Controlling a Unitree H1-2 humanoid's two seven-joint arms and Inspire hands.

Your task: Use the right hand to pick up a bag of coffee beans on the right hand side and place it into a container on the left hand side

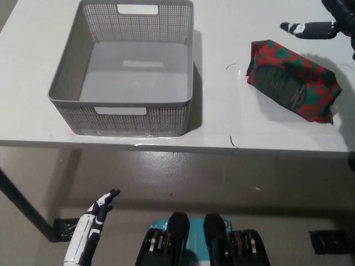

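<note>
black right hand (324, 25) hovers beyond the coffee bag (291, 81), fingers spread, holding nothing.

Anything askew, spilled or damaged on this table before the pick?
Nothing stands out. The coffee bag lies flat at an angle on the white table, intact, nothing spilled. The grey basket sits upright and empty. Small pen marks near the bag look like placement guides.

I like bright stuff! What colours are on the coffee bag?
Red and green, with a dark label, on the coffee bag in the head view.
</note>
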